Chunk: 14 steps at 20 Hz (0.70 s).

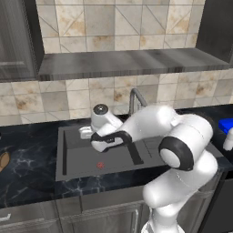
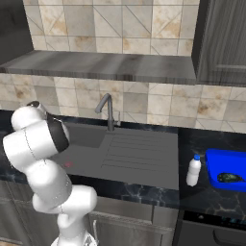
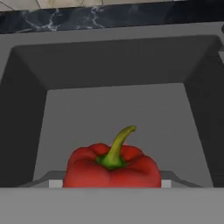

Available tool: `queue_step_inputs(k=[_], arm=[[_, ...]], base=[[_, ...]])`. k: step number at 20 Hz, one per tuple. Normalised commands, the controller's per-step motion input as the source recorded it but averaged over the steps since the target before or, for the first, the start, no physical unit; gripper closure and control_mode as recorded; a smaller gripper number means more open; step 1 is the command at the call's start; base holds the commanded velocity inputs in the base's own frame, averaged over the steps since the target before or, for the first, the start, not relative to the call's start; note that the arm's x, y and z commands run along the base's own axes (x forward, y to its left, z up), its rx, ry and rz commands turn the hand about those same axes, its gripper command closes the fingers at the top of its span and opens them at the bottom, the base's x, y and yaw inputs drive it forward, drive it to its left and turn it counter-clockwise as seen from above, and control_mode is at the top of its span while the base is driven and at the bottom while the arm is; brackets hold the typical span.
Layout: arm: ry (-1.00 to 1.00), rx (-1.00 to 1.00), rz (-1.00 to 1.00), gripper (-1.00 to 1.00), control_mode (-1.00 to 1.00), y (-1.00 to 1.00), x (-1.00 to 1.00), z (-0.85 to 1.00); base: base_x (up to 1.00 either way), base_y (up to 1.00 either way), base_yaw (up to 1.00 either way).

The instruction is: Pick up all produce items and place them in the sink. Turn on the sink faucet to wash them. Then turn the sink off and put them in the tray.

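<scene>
A tiled kitchen wall with a grey shelf rises behind a dark marbled table [image 2: 202, 202] that carries the sink [image 2: 139, 166]. Over the sink's basin, a red bell pepper [image 3: 112, 168] with a green stem sits at the bottom of the hand view, right at the claw, whose finger tips are hidden behind it; the claw seems clamped on the red bell pepper, which appears lifted above the basin floor. In the left base view the claw [image 1: 86, 133] hangs over the back left part of the sink, though the pepper itself cannot be made out there. The sink faucet [image 2: 106, 109] stands at the back edge of the sink, its spout bent toward the basin. A small red drain mark [image 1: 100, 165] lies on the basin floor. To the right of the sink, beyond the ribbed drainboard, a white bottle [image 2: 193, 170] stands upright on the table, and just past it lies the tray [image 2: 216, 161]. A dark green oval item [image 2: 229, 178] rests inside the tray. Far to the left of the sink, a tan-brown item [image 1: 3, 160] lies on the table.
</scene>
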Motion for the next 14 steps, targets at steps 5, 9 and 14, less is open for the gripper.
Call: queue_step_inputs(k=[5, 9, 14], arm=[[-0.05, 0.08, -0.05, 1.00, -1.00, -0.38, -0.52, 0.56], [-0.05, 0.07, -0.06, 1.00, -1.00, -0.41, -0.52, 0.48], [-0.03, 0.05, -0.07, 1.00, -1.00, -0.52, -0.51, 0.39]], base=[[0.00, 0.00, 0.00], [0.00, 0.00, 0.00], [0.00, 0.00, 0.00]])
